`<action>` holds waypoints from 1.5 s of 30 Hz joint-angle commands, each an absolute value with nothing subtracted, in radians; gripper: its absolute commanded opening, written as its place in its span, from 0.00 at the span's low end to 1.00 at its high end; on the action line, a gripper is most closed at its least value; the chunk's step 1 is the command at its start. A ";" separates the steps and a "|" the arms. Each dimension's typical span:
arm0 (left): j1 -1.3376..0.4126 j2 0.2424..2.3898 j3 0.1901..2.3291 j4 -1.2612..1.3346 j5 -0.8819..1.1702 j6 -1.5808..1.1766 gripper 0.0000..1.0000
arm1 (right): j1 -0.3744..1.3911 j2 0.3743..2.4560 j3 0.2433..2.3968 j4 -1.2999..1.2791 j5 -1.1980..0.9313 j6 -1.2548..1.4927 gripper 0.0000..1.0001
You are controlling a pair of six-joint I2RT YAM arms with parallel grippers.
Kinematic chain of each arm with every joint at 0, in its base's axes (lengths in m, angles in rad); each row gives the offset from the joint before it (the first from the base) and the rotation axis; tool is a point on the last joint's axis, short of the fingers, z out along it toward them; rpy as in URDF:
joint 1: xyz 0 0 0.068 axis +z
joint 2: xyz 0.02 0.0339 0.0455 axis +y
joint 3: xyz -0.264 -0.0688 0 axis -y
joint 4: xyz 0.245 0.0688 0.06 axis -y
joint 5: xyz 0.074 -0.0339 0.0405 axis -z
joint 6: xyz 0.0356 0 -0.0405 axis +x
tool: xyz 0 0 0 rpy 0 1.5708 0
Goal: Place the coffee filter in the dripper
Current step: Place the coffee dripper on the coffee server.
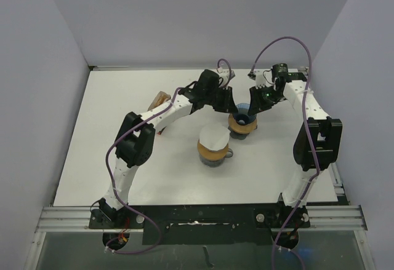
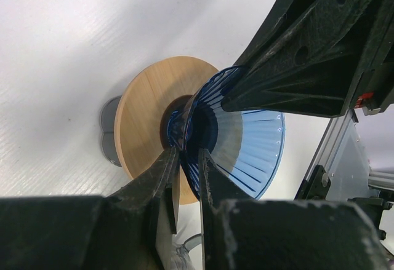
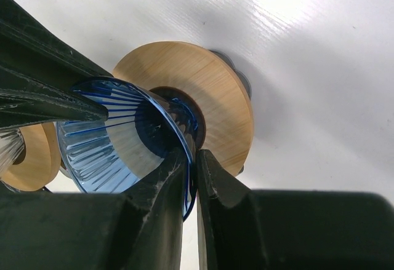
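Observation:
A blue ribbed glass dripper point(image 1: 244, 115) with a round wooden collar point(image 1: 241, 127) stands at the table's middle back. It holds no filter. My left gripper point(image 1: 233, 110) is shut on its left wall, one finger inside and one outside point(image 2: 188, 150). My right gripper point(image 1: 253, 110) is shut on its right wall the same way point(image 3: 192, 153). The dripper fills both wrist views point(image 2: 258, 153) point(image 3: 104, 147). A white paper filter point(image 1: 213, 138) sits in a second, clear dripper point(image 1: 215, 153) just in front. A brown paper thing point(image 1: 161, 99), maybe filters, lies behind the left arm.
The second dripper's wooden collar point(image 3: 28, 156) shows at the left edge of the right wrist view, close to the blue one. A grey base point(image 2: 109, 138) sits under the blue dripper's collar. Grey walls close in the table on three sides.

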State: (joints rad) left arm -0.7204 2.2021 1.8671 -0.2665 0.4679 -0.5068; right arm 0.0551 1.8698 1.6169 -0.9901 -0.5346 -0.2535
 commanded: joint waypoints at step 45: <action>-0.718 2.224 2.080 -0.462 0.412 -0.437 0.41 | 0.075 1.904 1.789 -1.092 -0.546 -0.302 0.32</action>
State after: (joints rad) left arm -0.7200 2.2261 2.0560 -0.4755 0.4156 -0.4511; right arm 0.0792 1.9438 1.7424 -1.0760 -0.5388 -0.2996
